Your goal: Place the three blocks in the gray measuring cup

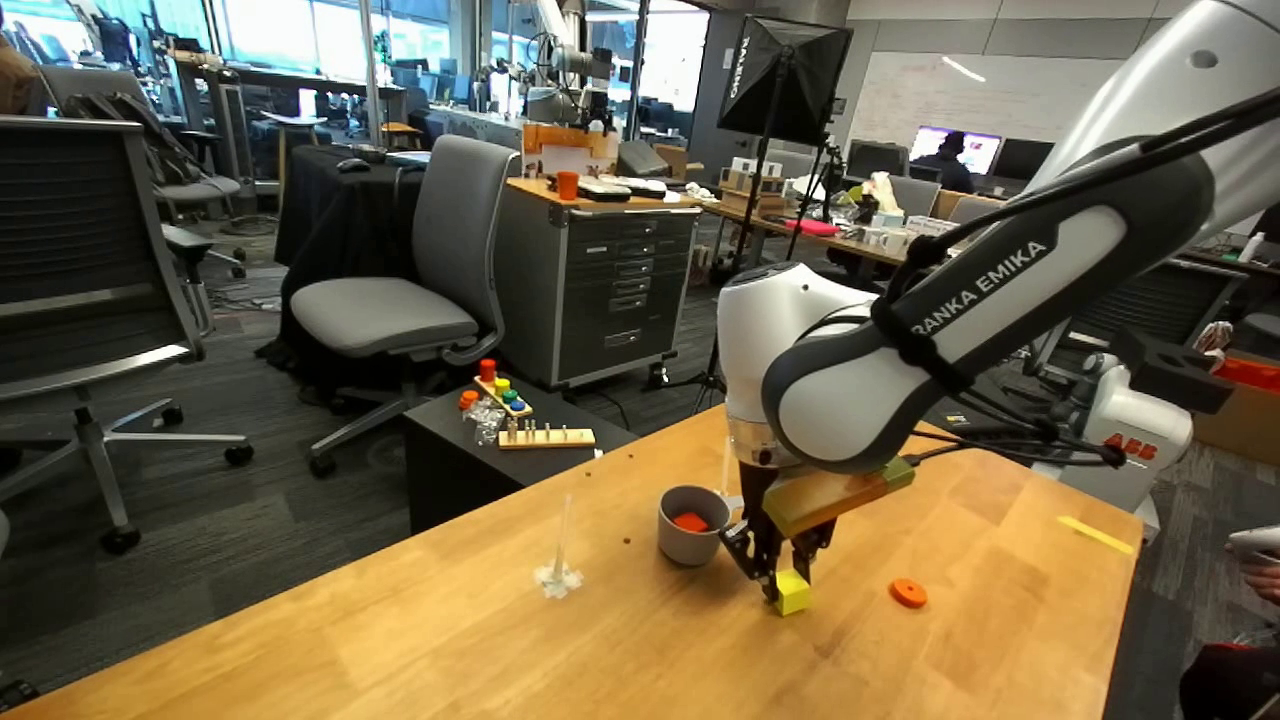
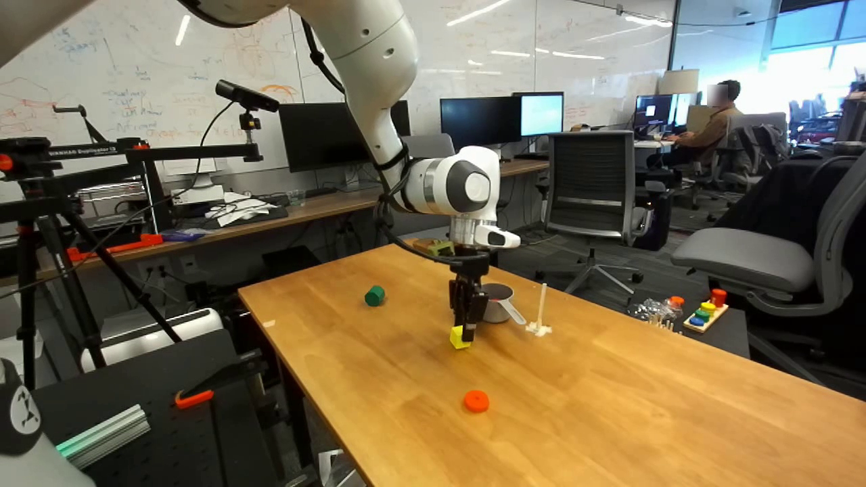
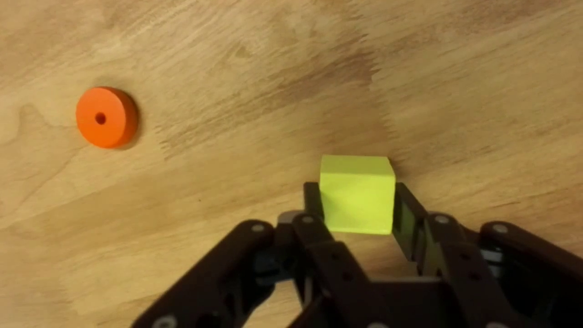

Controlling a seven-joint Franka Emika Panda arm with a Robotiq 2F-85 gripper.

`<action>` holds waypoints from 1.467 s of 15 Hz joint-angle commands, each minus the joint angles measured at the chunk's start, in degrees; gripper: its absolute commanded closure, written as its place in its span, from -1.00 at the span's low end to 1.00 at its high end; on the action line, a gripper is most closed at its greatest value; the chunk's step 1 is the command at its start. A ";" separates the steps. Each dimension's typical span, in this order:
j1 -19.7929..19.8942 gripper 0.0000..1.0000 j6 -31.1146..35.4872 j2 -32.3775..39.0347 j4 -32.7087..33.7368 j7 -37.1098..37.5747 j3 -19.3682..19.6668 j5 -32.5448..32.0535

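Floor point(image 1: 300, 535): dark, gray chairs point(image 1: 385, 312) standing on it.
Counter point(image 2: 609, 392): wood, the orange disc point(image 3: 105, 117) lying on it.
Pincer point(image 3: 358, 198): partly closed, I pinch the yellow block point(image 1: 794, 594).
Gray cup point(image 1: 690, 550): red block point(image 1: 690, 522) inside (its bottom is hidden).

tbl point(image 1: 620, 630): 1 ea cup point(image 1: 684, 549), red blk point(image 1: 690, 522), yel cube point(image 3: 357, 196), orng disc point(image 3: 105, 117), grn blk point(image 2: 374, 296)
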State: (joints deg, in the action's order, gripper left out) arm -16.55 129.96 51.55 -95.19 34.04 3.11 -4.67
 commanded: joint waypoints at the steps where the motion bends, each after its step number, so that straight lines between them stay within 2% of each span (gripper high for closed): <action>1: 0.43 0.69 0.80 -2.25 -0.33 -0.86 -0.49 1.60; 9: -1.28 0.69 1.78 -9.48 -0.07 0.36 -0.30 0.83; 22: -1.47 0.69 0.45 -3.70 10.55 1.74 1.74 -0.35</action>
State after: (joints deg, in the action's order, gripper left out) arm -17.52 131.47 45.26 -89.29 34.33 4.17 -4.25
